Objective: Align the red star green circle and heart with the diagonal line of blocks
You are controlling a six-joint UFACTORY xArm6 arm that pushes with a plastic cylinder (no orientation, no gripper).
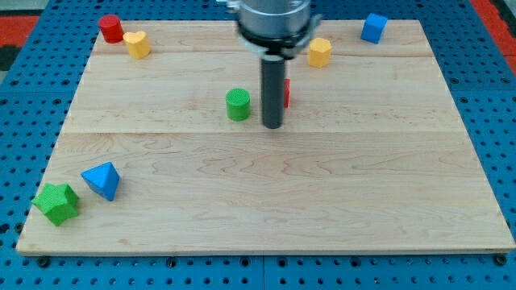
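Note:
My tip stands near the board's middle, just right of the green circle block with a small gap between them. A red block, its shape mostly hidden, shows as a sliver right behind the rod. A yellow heart-like block lies at the view's upper left next to a red cylinder. A blue triangular block and a green star block lie at the lower left, forming a slanted row.
A yellow block lies right of the rod near the top. A blue block sits at the top right edge. The wooden board lies on a blue pegboard surface.

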